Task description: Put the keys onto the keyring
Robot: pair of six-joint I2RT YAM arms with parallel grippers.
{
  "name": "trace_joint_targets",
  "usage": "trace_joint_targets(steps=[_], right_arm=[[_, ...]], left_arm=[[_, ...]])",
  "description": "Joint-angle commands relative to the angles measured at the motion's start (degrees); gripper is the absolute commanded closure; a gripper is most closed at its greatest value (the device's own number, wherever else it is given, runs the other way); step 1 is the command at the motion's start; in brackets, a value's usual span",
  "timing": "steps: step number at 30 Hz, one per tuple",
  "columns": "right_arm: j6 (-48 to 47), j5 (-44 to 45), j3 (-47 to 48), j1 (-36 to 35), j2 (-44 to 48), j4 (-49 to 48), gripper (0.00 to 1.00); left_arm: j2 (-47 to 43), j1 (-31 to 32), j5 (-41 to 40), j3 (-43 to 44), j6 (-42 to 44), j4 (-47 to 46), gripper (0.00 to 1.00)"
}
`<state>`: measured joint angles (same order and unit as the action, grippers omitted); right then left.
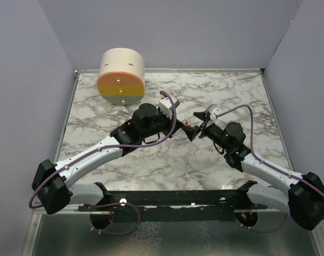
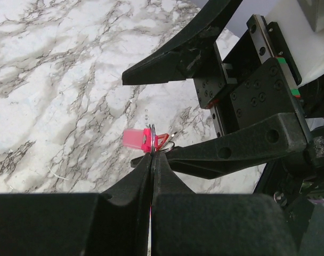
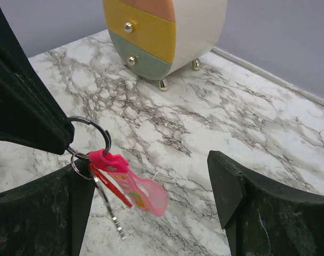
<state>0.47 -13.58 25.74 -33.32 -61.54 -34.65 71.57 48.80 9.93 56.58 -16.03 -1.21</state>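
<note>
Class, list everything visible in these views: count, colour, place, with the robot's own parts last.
table: one, white marble with grey veins, under everything.
walls: three, pale lilac-grey, around the table.
drawer cabinet: one, cream with salmon, yellow and green drawers, far left of the table.
keyring: one, dark ring with pink strip, hanging in the air mid-table.
key: one, red, under the pink strip.
metal pin: one, silver, hanging beside the key.
left gripper: one, black, shut on the keyring.
right gripper: one, black, open, facing the keyring.
left arm and right arm: white and black, reaching from near edge to mid-table.
</note>
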Motion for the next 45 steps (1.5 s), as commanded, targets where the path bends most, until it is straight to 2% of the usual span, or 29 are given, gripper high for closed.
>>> trace_joint_targets(steps=[1,23,34,45], right_arm=[[0.60,5.68,-0.82,-0.21,1.75,-1.35,0.17],[-0.12,7.42,-0.60,-0.25,1.68,-0.24,0.17],[-0.29,7.90,-0.90,-0.20,2.82,0.00,0.17],[-0.56,10.42,-0.63,-0.24,1.83,0.70,0.17]], left_arm=[[-0.56,0.54,-0.94,1.98,-0.62,2.83,1.00],[0.16,1.30,-0.29,4.66,0.36,12.87,1.00],[3.99,1.27,0.74,9.71,0.98,18.72,1.00],[8.88,1.28,1.23,18.48,2.31,26.94,1.00]])
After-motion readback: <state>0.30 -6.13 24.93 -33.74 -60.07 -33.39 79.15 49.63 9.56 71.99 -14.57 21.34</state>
